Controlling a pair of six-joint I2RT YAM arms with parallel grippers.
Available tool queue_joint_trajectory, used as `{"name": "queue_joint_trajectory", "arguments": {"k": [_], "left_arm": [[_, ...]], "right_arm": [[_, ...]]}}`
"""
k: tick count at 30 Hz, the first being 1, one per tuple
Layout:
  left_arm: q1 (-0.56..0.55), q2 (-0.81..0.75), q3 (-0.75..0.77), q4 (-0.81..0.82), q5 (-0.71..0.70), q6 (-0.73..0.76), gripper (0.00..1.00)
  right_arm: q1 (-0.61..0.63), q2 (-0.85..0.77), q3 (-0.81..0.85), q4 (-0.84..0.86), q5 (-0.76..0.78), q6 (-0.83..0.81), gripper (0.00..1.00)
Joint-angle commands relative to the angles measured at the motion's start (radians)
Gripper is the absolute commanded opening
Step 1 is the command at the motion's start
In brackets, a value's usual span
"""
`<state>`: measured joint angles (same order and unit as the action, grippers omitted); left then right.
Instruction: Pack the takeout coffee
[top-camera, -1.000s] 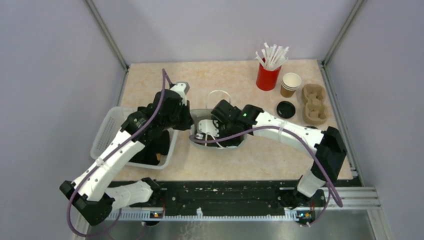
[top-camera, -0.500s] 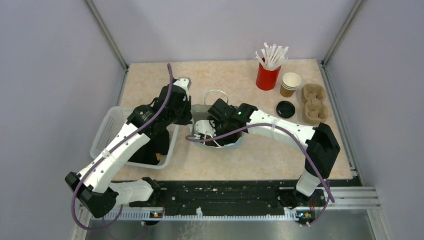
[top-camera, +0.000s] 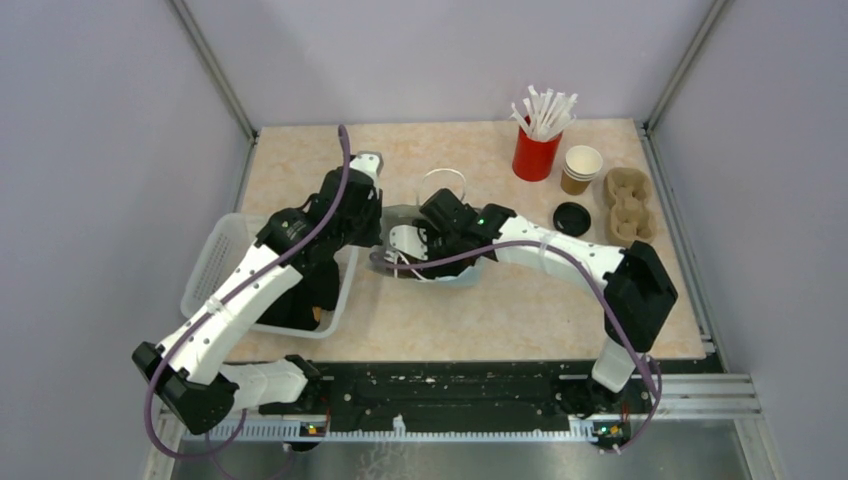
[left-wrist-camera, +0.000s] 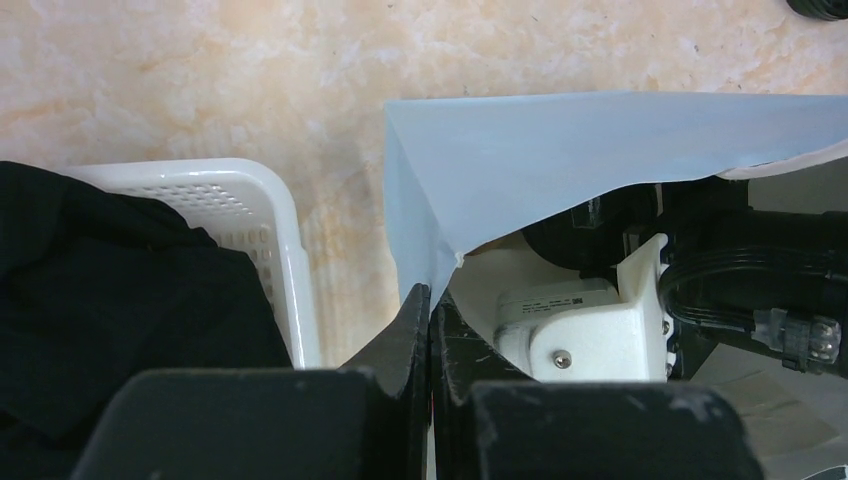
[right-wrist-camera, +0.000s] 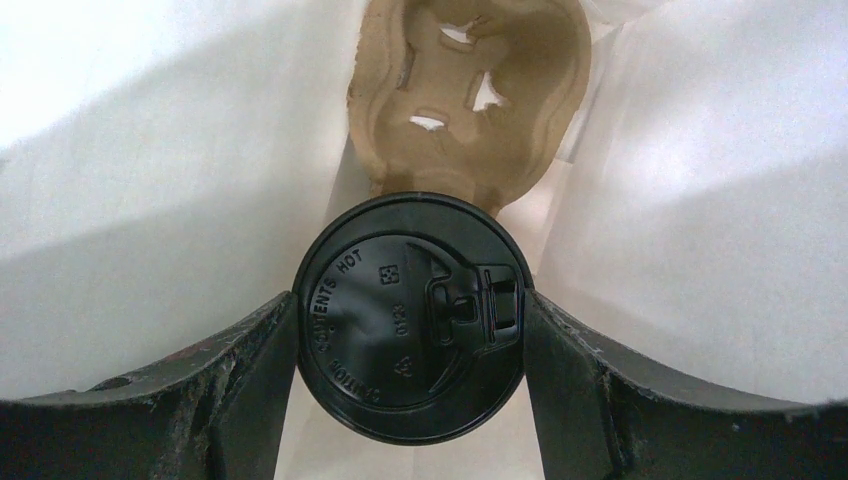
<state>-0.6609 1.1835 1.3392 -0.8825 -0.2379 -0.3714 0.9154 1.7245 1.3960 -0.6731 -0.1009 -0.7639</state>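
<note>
— Any writing legible?
— Yes. The black lid (right-wrist-camera: 410, 312) reads "CAUTION CONTENTS HOT"; I cannot read its smaller embossing.
— Where is that coffee?
— Inside the pale blue bag (left-wrist-camera: 600, 150), above a pulp carrier (right-wrist-camera: 470, 100). My right gripper (right-wrist-camera: 410, 340) is clamped on the lid's sides; whatever sits under the lid is hidden.
— Left side?
— My left gripper (left-wrist-camera: 430, 300) is pinched together on the bag's rim, beside a white basket (left-wrist-camera: 270, 220). From above, my arms cover the bag's mouth.
</note>
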Motion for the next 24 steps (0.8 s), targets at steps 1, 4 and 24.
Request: {"name": "queue_joint_trajectory", "arguments": {"k": [1,4,24], "left_arm": [[0.007,0.009,0.007,0.026,-0.009,0.017,0.02],[0.009,0.026,0.021,0.011,-0.01,0.011,0.01],[0.021,0.084,0.098,-0.088,0.052,-0.084,0.0]], "right_arm": [[-0.033,0.101,-0.006,-0.122,0.051,0.078,0.66],[-0.019,0.112,0.094,-0.156,0.077,0.116,0.74],[0.092,-0.01,0.328,-0.289,0.227,0.345,0.99]]}}
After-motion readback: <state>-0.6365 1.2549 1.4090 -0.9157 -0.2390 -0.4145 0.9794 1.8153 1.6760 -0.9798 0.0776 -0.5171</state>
